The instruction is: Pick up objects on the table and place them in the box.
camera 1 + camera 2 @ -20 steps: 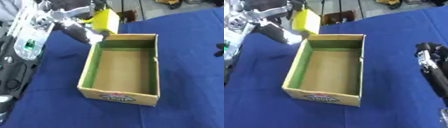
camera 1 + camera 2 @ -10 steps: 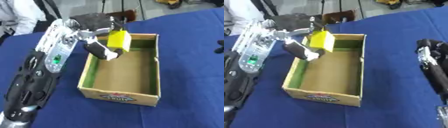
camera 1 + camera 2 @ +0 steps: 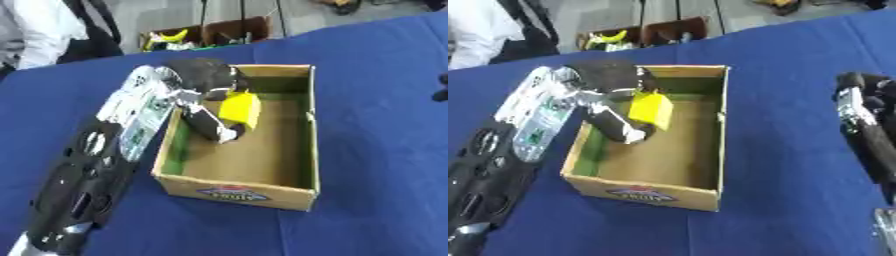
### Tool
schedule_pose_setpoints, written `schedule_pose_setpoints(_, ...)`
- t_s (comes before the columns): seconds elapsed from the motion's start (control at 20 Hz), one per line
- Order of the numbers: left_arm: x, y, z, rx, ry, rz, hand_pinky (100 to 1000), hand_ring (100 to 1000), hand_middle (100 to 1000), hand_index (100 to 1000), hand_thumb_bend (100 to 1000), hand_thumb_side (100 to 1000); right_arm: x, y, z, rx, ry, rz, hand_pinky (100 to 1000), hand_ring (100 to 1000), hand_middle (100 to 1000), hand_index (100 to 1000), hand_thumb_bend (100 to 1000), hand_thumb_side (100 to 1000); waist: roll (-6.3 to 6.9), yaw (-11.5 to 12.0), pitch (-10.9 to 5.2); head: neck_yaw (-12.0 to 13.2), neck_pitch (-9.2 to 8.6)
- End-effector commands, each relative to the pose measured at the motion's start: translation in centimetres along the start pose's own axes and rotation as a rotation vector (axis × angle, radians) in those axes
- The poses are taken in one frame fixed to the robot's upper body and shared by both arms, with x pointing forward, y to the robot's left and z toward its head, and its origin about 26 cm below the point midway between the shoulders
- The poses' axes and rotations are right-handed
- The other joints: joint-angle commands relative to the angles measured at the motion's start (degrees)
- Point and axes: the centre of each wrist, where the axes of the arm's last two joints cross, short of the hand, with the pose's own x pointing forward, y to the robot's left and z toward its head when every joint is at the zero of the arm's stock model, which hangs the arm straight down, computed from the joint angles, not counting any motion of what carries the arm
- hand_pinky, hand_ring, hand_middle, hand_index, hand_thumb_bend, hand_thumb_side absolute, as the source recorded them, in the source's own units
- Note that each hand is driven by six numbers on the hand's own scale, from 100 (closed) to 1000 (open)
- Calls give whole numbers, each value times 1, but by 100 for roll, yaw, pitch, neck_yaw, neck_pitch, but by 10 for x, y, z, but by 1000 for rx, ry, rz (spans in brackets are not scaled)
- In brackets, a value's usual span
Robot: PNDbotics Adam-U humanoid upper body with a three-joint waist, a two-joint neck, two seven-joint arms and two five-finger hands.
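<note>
An open cardboard box [image 3: 262,187] with green inner walls stands on the blue table. My left hand [image 3: 208,100] reaches over the box's left wall and is shut on a yellow block [image 3: 240,110], holding it inside the box, low over the floor near the far end. My right arm [image 3: 866,130] shows at the right edge of the right eye view; its hand's fingers cannot be made out.
The blue tablecloth [image 3: 376,150] spreads around the box. Beyond the table's far edge sit brown crates [image 3: 210,34] holding mixed items, one yellow. A person in white stands at the far left.
My left hand has carried the yellow block from above the box's far left corner down into the box. The camera has not shifted.
</note>
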Motion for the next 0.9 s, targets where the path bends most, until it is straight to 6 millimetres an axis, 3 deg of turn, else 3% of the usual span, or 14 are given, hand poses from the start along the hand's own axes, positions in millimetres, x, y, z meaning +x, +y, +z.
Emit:
schedule_pose_setpoints(0.05, -2, 2, -3, -26, -8, -30, 478, 665, 725, 799, 100, 542, 10, -4, -3, -23, -36, -5, 899, 972, 538, 721, 100, 729, -51, -3, -94, -30, 154)
schedule_pose_setpoints(0.2, -2, -2, -6, -55, -13, -33, 515, 705, 766, 854, 100, 639, 10, -4, -3, -26, -34, -6, 900, 972, 538, 721, 100, 729, -48, -10, -82, -25, 187)
schedule_pose_setpoints(0.3, -2, -2, -6, -68, -14, -35, 515, 705, 766, 854, 100, 639, 10, -4, -3, -28, -34, -6, 900, 972, 538, 721, 100, 729, -47, -11, -79, -22, 186)
schedule_pose_setpoints(0.4, -3, -3, -6, -87, -5, -41, 584, 790, 881, 963, 100, 764, 10, -4, -3, -28, -32, -7, 900, 972, 538, 720, 100, 729, -43, -9, -79, -17, 162)
schedule_pose_setpoints(0.55, -4, 0, -4, -130, 27, -69, 642, 854, 953, 1000, 382, 766, 9, -3, -2, -28, -31, -7, 900, 972, 537, 719, 100, 728, -44, -9, -82, -6, 110)
schedule_pose_setpoints(0.7, -4, 3, -2, -155, 57, -96, 696, 897, 999, 1000, 589, 764, 9, -3, -2, -28, -29, -8, 900, 972, 537, 719, 100, 727, -48, -9, -87, 2, 54)
schedule_pose_setpoints(0.8, -4, 6, 1, -152, 71, -110, 723, 914, 1000, 1000, 676, 773, 9, -3, -2, -28, -29, -8, 900, 971, 537, 719, 100, 726, -53, -7, -93, 7, 33)
schedule_pose_setpoints(0.9, -2, 13, 6, -121, 86, -126, 731, 919, 1000, 1000, 659, 807, 9, -3, -2, -28, -28, -9, 900, 971, 537, 719, 100, 727, -62, -2, -97, 12, 13)
